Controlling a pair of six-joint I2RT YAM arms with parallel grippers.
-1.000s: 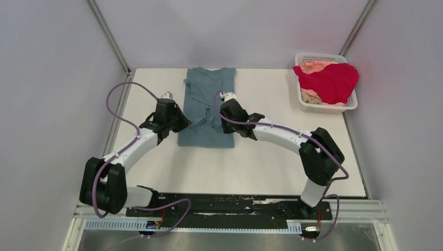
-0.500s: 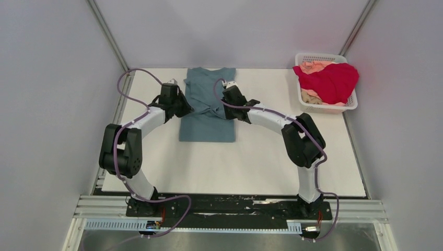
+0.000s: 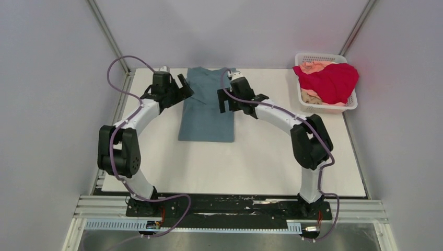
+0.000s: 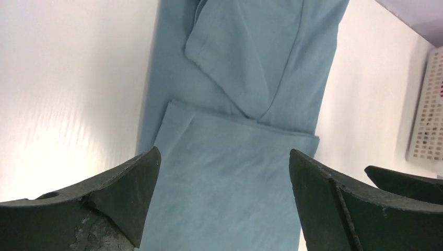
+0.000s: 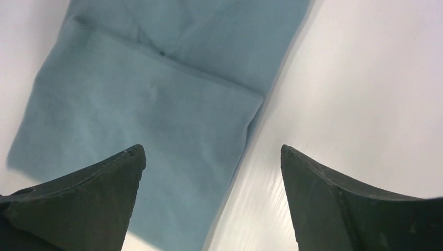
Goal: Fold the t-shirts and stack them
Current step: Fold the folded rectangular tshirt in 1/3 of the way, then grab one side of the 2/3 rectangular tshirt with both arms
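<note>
Over t-shirt (image 3: pixel 206 123), 2 grippers (image 4: pixel 224 157) (image 5: pixel 211 151), seemingly now empty

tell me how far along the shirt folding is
Done: the teal shirt lies flat, sides folded in, a long strip. In hand: left gripper and right gripper hover open over it, holding nothing. Left: probably fold it shorter, then do the red shirt and peach shirt, both bunched in the basket. Nothing is stacked.

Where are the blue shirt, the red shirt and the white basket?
blue shirt (image 3: pixel 206 123), top view, middle of its flat lower half.
red shirt (image 3: pixel 331 81), top view, middle of the crumpled heap.
white basket (image 3: pixel 326 109), top view, its near wall.
</note>
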